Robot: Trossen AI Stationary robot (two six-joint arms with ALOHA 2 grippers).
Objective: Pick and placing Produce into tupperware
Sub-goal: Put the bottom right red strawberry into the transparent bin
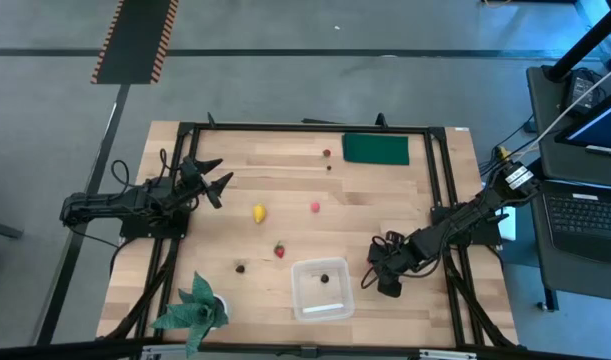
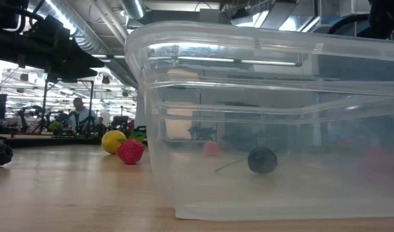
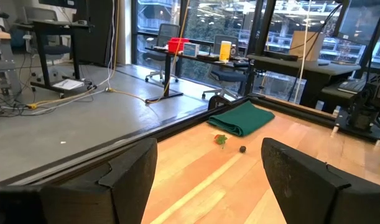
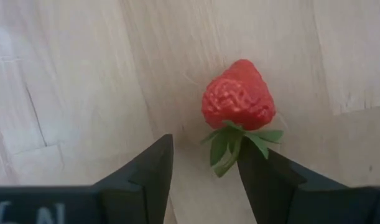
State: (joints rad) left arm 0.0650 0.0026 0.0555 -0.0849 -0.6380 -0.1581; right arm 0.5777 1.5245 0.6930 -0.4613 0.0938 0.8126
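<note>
Hovering lower right in high view, right gripper (image 4: 201, 155) part shut; only strawberry (image 4: 238, 94) leaves betw. jaws. Risk: pinches leaves, berry slips. Left gripper (image 1: 223, 172) open, idle.

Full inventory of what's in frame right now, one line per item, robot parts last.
table: 1, light wood, holds everything
container: 1, clear, near edge
pad: 1, dark green, far right corner
plant: 1, teal, near left corner
lemon: 1, yellow, centre
pink berry: 1, right of lemon
strawberry: 2, red; one left of container, one at right gripper
small red berry: 1, beside pad
dark pieces: 3; in container, left of strawberry, near pad
person: 1, far background
left gripper: open, left side
right gripper: part shut, right of container
</note>
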